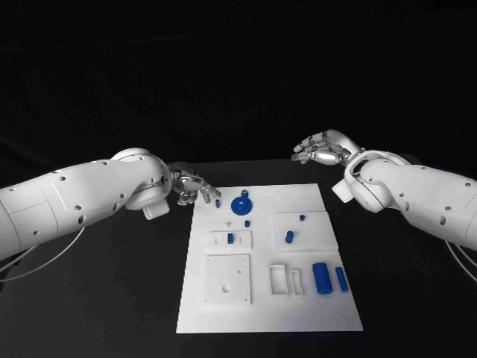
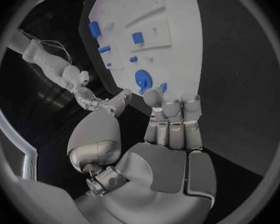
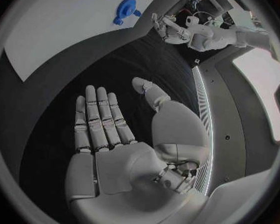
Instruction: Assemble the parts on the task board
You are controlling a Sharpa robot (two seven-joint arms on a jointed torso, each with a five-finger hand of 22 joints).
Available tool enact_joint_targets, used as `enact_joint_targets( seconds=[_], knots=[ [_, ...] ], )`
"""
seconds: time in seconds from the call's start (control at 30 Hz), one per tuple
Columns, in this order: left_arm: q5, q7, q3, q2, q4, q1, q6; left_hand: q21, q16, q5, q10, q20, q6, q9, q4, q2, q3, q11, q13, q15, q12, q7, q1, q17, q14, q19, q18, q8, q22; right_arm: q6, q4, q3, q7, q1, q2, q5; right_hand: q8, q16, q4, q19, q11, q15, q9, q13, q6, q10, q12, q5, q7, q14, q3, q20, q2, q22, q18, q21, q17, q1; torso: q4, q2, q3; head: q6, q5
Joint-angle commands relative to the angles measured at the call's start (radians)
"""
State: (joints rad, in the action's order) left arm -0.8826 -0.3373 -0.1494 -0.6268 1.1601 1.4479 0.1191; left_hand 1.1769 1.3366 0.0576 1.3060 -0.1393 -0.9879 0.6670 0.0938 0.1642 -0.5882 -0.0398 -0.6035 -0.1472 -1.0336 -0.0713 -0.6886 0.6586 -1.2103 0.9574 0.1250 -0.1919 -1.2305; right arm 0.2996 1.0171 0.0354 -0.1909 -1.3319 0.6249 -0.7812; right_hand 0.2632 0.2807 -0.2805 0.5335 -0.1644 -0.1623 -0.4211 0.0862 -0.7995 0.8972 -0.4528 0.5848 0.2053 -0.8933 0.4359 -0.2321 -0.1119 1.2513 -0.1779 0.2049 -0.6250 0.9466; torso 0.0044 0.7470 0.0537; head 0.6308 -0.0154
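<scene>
Two empty hands flanking task board (image 1: pixel 269 298)

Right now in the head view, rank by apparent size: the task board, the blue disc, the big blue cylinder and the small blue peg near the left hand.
1. task board
2. blue disc
3. big blue cylinder, close to the disc, so that order is unsure
4. small blue peg

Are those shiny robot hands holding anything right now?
No. The left robot hand hovers by the task board's far corner with nothing in it; the right robot hand is open over the bare table.
</scene>
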Motion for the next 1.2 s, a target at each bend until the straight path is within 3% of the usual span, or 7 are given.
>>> enact_joint_targets(
  seconds=[0.03,0.17,0.4,0.67,0.9,1.0,1.2],
  knots=[
    [-0.110,-0.014,0.002,0.026,-0.038,0.014,0.066,-0.003,-0.004,0.065,0.001,-0.088,-0.015,0.013,-0.006,-0.037,0.006,-0.009,0.002,-0.009,0.008,0.005,-0.015,-0.001,0.003,-0.001,0.005,-0.016,0.000,-0.001,0.006,0.000,-0.003,0.000,0.002,0.004,0.005,-0.004,0.005,-0.002,-0.003,0.001,0.002,-0.001,0.008,0.000,-0.005,0.006,0.007,0.005,0.001,-0.001,0.004,0.001,-0.017,-0.003,0.000,-0.007,-0.0005,0.002,-0.0013,-0.004,-0.002],
    [-0.154,-0.028,0.003,0.053,-0.080,0.023,0.122,-0.003,-0.005,0.085,0.001,-0.089,-0.008,0.022,-0.003,-0.050,0.025,-0.009,0.002,-0.009,0.009,0.005,-0.017,-0.001,0.005,-0.004,0.003,-0.021,-0.001,-0.002,0.006,-0.001,-0.003,0.000,0.001,0.004,0.006,-0.004,0.005,-0.002,-0.003,0.001,0.002,-0.002,0.007,0.000,-0.005,0.006,0.007,0.004,0.001,-0.001,0.004,0.001,-0.018,-0.003,0.000,-0.007,-0.0034,0.004,-0.0018,-0.006,-0.005],
    [-0.160,-0.029,0.004,0.101,-0.150,0.023,0.137,-0.005,-0.006,0.078,-0.001,-0.089,0.001,0.026,-0.006,-0.051,0.035,-0.008,0.003,-0.009,0.011,0.004,-0.018,-0.001,0.008,-0.008,0.002,-0.021,-0.001,0.001,0.012,-0.001,-0.003,0.000,0.004,0.004,0.006,-0.004,0.006,-0.001,-0.002,0.001,0.002,-0.002,0.007,0.000,-0.006,0.006,0.007,0.004,0.001,-0.001,0.005,0.002,-0.018,-0.003,0.000,-0.007,-0.0069,0.007,-0.0006,-0.009,-0.006],
    [-0.192,-0.022,0.003,0.145,-0.220,0.019,0.135,-0.005,-0.006,0.071,0.000,-0.091,0.005,0.029,-0.011,-0.052,0.042,-0.007,0.003,-0.008,0.011,0.003,-0.017,0.000,0.008,-0.009,0.002,-0.023,-0.001,0.003,0.022,-0.001,-0.004,-0.001,0.008,0.004,0.006,-0.004,0.006,-0.001,-0.002,0.001,0.002,-0.002,0.007,0.001,-0.006,0.006,0.007,0.004,0.001,-0.001,0.005,0.002,-0.018,-0.003,0.000,-0.007,-0.0082,0.013,-0.0027,-0.009,-0.007],
    [-0.181,-0.013,0.004,0.163,-0.242,0.018,0.144,-0.005,-0.005,0.068,0.001,-0.091,0.005,0.031,-0.015,-0.052,0.046,-0.008,0.003,-0.008,0.010,0.004,-0.014,0.000,0.007,-0.008,0.001,-0.025,-0.001,0.003,0.022,-0.001,-0.005,-0.002,0.005,0.004,0.006,-0.004,0.006,-0.001,-0.002,0.001,0.002,-0.003,0.007,0.001,-0.006,0.006,0.007,0.004,0.002,-0.001,0.005,0.002,-0.018,-0.003,0.000,-0.007,-0.0107,0.016,-0.0024,-0.009,-0.008],
    [-0.176,-0.008,0.004,0.174,-0.256,0.017,0.150,-0.005,-0.005,0.068,0.001,-0.092,0.005,0.032,-0.016,-0.052,0.047,-0.008,0.003,-0.008,0.010,0.004,-0.013,0.000,0.007,-0.008,0.001,-0.026,-0.001,0.004,0.022,-0.002,-0.005,-0.002,0.004,0.004,0.006,-0.004,0.006,-0.001,-0.002,0.001,0.002,-0.003,0.007,0.001,-0.006,0.007,0.007,0.004,0.002,-0.002,0.005,0.002,-0.019,-0.004,0.000,-0.007,-0.0093,0.017,-0.0021,-0.010,0.002],
    [-0.153,-0.002,0.003,0.190,-0.280,0.012,0.162,-0.006,-0.005,0.067,0.001,-0.092,0.006,0.033,-0.019,-0.054,0.048,-0.008,0.003,-0.008,0.011,0.004,-0.013,0.000,0.007,-0.009,0.001,-0.026,-0.001,0.004,0.020,-0.002,-0.005,-0.002,0.003,0.004,0.007,-0.004,0.006,-0.001,-0.002,0.001,0.003,-0.003,0.007,0.001,-0.006,0.007,0.007,0.004,0.002,-0.002,0.006,0.002,-0.019,-0.004,0.000,-0.007,-0.0084,0.018,-0.0037,-0.008,0.002]
  ],
)
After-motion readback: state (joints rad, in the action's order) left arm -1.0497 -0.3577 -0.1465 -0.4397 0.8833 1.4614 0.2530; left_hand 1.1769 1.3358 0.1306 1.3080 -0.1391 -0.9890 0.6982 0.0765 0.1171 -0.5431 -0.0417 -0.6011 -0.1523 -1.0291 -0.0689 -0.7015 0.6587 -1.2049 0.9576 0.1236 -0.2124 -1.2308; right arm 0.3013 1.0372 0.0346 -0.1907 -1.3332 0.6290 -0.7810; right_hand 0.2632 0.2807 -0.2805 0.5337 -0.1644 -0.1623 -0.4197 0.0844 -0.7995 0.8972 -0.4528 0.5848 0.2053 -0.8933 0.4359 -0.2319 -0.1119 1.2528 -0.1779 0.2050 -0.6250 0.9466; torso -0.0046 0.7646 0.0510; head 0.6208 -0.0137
